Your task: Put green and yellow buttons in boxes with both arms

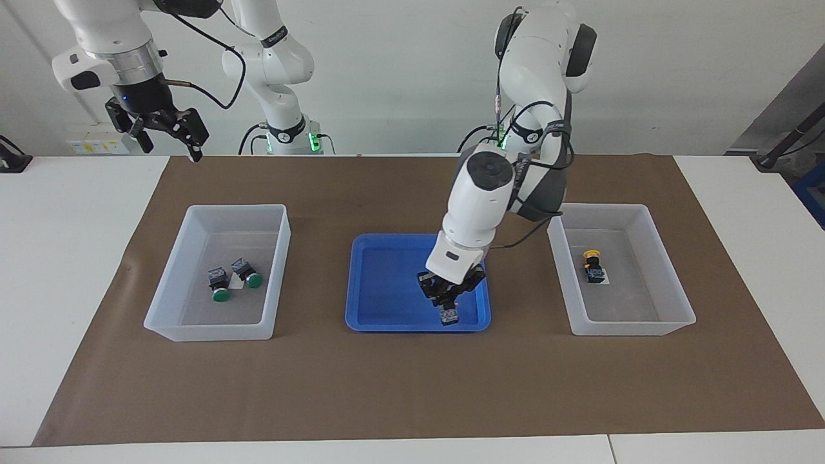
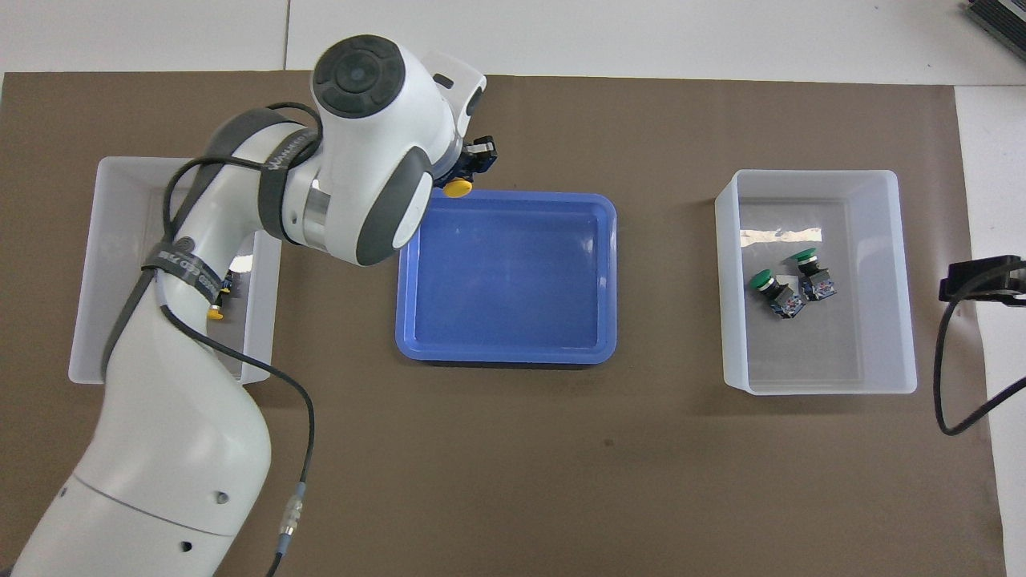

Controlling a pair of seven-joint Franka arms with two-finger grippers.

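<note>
The left gripper (image 1: pixel 448 303) is clamped on a yellow button (image 2: pixel 458 188), up over the blue tray (image 1: pixel 393 283). The right gripper (image 1: pixel 164 132) hangs wide open and empty, just waiting above the table's right-arm end.

Green buttons (image 1: pixel 234 280): 2; yellow buttons (image 1: pixel 593 265): 2; translucent boxes (image 1: pixel 193 327): 2; blue tray (image 1: pixel 393 322): 1; arms (image 1: pixel 480 200): 2
</note>
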